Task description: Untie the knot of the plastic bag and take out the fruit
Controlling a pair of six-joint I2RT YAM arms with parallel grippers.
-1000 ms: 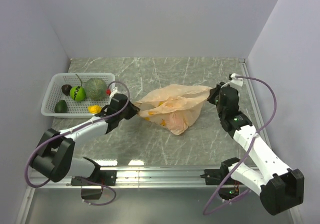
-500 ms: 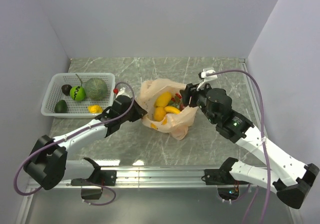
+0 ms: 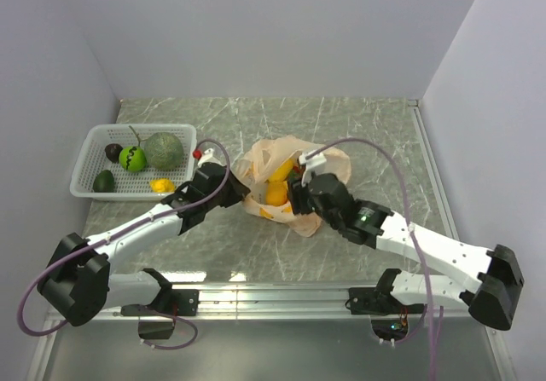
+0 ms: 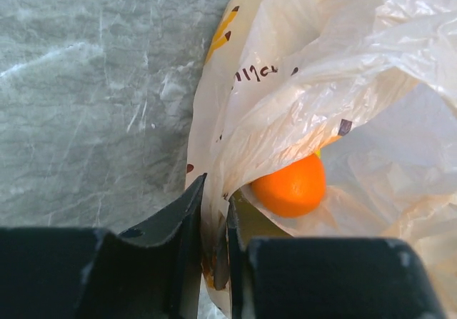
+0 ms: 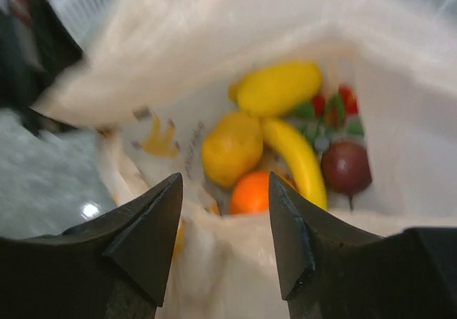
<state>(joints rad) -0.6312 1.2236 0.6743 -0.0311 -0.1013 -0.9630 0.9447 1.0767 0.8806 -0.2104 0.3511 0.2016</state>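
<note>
Several fruit (image 5: 277, 89) lie inside the plastic bag (image 3: 253, 155), whose mouth gapes. At the bag's left rim the left claw (image 4: 214, 192) pinches film (nothing else). Above the bag the right claw (image 5: 225, 181) hovers half-open and empty. It should descend straight and close on one piece, clear of film.

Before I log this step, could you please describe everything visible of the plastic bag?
The plastic bag is thin, crinkled, translucent pale-orange film with small dark printed marks. It lies slumped on the grey marbled table, its mouth open upward. The left gripper pinches its rim. Fruit lies inside, and the open right gripper hovers at the mouth.
</note>
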